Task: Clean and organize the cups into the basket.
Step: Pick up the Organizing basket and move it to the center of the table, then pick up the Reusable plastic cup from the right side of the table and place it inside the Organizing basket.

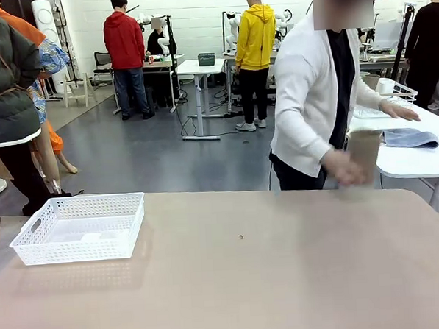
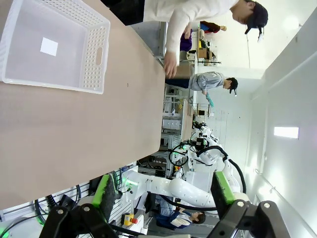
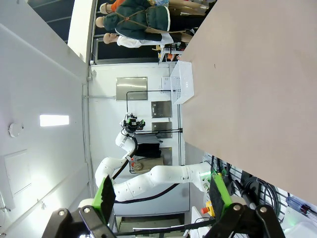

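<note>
1. One tan cup (image 1: 364, 151) is upright and motion-blurred in the person's hand (image 1: 343, 168) at the far right edge of the surface (image 1: 270, 280). I cannot tell whether it touches the surface.
2. The basket (image 1: 79, 229) sits on the surface at the far left with its opening up, well apart from the cup. A small white square lies on its floor.
3. A small dark speck (image 1: 241, 237) lies near the middle of the surface, between basket and cup.
4. The person, in a white jacket, stands at the far side. The other hand (image 1: 401, 111) is stretched over a white side table (image 1: 418, 161), near a folded blue cloth (image 1: 411, 137).
5. The left fingers (image 2: 106, 192) are spread wide, green pads facing each other and nothing between them. They are in the air, well apart from the basket.
6. The right fingers (image 3: 105, 194) are also spread wide and grip nothing. In their view the basket shows far off along the surface.
</note>
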Controlling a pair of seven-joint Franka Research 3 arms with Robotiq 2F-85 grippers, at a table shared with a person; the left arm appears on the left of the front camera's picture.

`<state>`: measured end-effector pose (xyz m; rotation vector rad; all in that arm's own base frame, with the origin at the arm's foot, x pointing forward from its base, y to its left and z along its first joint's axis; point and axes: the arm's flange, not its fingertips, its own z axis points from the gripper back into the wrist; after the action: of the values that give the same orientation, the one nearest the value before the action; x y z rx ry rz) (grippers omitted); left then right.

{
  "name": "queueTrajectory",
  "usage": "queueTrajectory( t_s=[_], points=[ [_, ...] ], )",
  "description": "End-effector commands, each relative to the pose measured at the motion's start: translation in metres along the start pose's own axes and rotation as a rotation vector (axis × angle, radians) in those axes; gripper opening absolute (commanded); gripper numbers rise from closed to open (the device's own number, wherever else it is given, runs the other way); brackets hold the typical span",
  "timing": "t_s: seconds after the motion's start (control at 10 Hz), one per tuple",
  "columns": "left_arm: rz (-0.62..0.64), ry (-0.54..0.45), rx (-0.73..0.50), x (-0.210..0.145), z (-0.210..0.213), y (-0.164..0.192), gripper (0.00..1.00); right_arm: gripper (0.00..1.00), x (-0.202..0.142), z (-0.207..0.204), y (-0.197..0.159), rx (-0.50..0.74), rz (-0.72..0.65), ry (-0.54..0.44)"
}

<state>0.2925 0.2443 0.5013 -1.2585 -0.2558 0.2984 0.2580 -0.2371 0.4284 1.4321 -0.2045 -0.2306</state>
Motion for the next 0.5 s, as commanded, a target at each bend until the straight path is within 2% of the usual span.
queueTrajectory(
  t_s=[0.0,0.4],
  points=[
    [-0.002,0.002,-0.009,-0.0017,0.0023,-0.0006,1.00,1.00,-0.0001,0.0000,0.0011,0.011,0.005,0.001],
    [-0.002,0.002,-0.009,-0.0017,0.0023,-0.0006,1.00,1.00,-0.0001,0.0000,0.0011,0.011,0.005,0.001]
  ],
)
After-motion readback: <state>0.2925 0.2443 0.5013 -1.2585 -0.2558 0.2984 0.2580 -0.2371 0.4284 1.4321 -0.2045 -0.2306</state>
